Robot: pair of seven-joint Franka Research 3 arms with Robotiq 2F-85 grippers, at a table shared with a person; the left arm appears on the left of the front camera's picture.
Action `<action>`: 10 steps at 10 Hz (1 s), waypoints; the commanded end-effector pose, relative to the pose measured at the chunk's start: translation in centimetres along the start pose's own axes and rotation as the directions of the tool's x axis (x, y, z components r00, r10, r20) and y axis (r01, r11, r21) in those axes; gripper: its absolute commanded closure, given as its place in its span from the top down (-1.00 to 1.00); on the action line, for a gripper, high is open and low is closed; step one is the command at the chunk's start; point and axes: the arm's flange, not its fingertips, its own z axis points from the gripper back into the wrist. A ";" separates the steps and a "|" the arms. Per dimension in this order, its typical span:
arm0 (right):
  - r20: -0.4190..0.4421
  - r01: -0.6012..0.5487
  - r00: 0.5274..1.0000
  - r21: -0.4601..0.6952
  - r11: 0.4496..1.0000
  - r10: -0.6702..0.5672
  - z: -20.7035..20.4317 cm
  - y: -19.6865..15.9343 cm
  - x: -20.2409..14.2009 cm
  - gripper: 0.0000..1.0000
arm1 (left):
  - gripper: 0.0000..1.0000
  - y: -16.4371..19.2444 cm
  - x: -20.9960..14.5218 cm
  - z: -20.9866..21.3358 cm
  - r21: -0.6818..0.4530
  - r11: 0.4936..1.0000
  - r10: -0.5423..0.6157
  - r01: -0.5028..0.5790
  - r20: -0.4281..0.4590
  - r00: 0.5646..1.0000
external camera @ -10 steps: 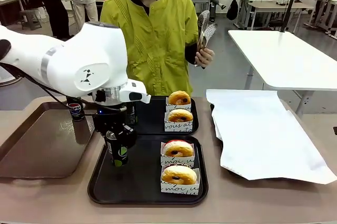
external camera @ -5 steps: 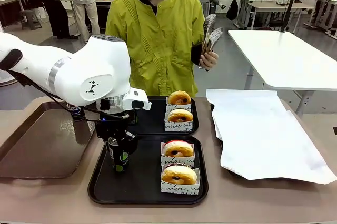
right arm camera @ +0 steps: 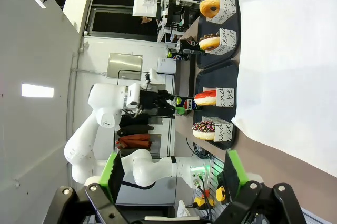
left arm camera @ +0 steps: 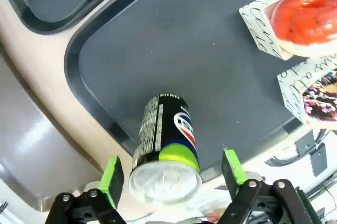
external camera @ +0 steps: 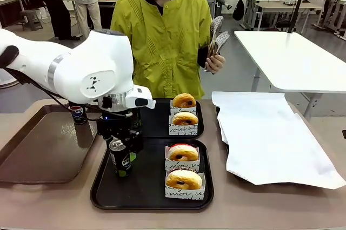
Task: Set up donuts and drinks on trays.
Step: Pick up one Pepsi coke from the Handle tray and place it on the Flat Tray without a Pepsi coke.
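Observation:
A dark Pepsi can (external camera: 121, 164) stands upright at the left of the near black tray (external camera: 146, 193). My left gripper (external camera: 123, 147) hovers around its top, open; in the left wrist view the green pads (left arm camera: 111, 179) stand clear of the can (left arm camera: 167, 139) on both sides. Two boxed donuts sit on the near tray's right, one red glazed (external camera: 183, 153) and one chocolate-glazed with sprinkles. Two more sit on the far black tray (external camera: 158, 128), one golden and one chocolate-topped. My right gripper (right arm camera: 174, 169) is open, holding nothing, off to the side of the table.
A long brown tray (external camera: 38, 151) lies at the left with another Pepsi can (external camera: 78, 113) on its far end. A white-paper-lined tray (external camera: 270, 138) covers the right. The person stands across the table holding tongs (external camera: 215, 33).
My left gripper has set the can down on the near tray and opened, letting go of it. The person has shifted a little to the right and the donuts have stayed put.

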 end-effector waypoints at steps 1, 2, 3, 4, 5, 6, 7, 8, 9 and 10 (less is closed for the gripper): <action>0.009 -0.011 1.000 0.014 1.000 0.011 -0.2 0.0 0.2 1.00 | 1.00 -0.1 -1.4 3.5 -0.025 1.000 0.014 -0.014 -0.032 0.999; 0.009 -0.011 1.000 0.014 1.000 0.011 -0.2 0.0 0.2 1.00 | 1.00 -0.1 -1.8 5.0 -0.021 1.000 0.017 -0.018 -0.041 0.999; 0.009 -0.011 1.000 0.014 1.000 0.011 -0.2 0.0 0.2 1.00 | 1.00 -0.2 -2.4 6.3 -0.028 0.999 0.027 -0.028 -0.038 0.999; 0.009 -0.011 1.000 0.014 1.000 0.011 -0.2 0.0 0.2 1.00 | 1.00 -0.3 -3.0 7.3 -0.030 0.998 0.047 -0.049 -0.054 0.997; 0.009 -0.011 1.000 0.014 1.000 0.011 -0.2 0.0 0.2 1.00 | 1.00 -0.1 -3.1 8.0 -0.025 0.996 0.088 -0.090 -0.076 0.993; 0.009 -0.011 1.000 0.014 1.000 0.011 -0.2 0.0 0.2 1.00 | 1.00 0.0 -3.4 8.3 -0.034 0.994 0.102 -0.106 -0.102 0.990; 0.009 -0.011 1.000 0.014 1.000 0.011 -0.2 0.0 0.2 1.00 | 1.00 -0.3 -2.9 7.6 -0.014 0.999 0.042 -0.043 -0.055 0.998; 0.009 -0.011 1.000 0.014 1.000 0.011 -0.2 0.0 0.2 1.00 | 1.00 -0.3 -2.9 7.6 -0.014 0.999 0.042 -0.043 -0.055 0.998; 0.009 -0.011 1.000 0.014 1.000 0.011 -0.2 0.0 0.2 1.00 | 1.00 -0.3 -2.9 7.6 -0.014 0.999 0.042 -0.043 -0.055 0.998; 0.009 -0.011 1.000 0.014 1.000 0.011 -0.2 0.0 0.2 1.00 | 1.00 -0.3 -2.9 7.6 -0.014 0.999 0.042 -0.043 -0.055 0.998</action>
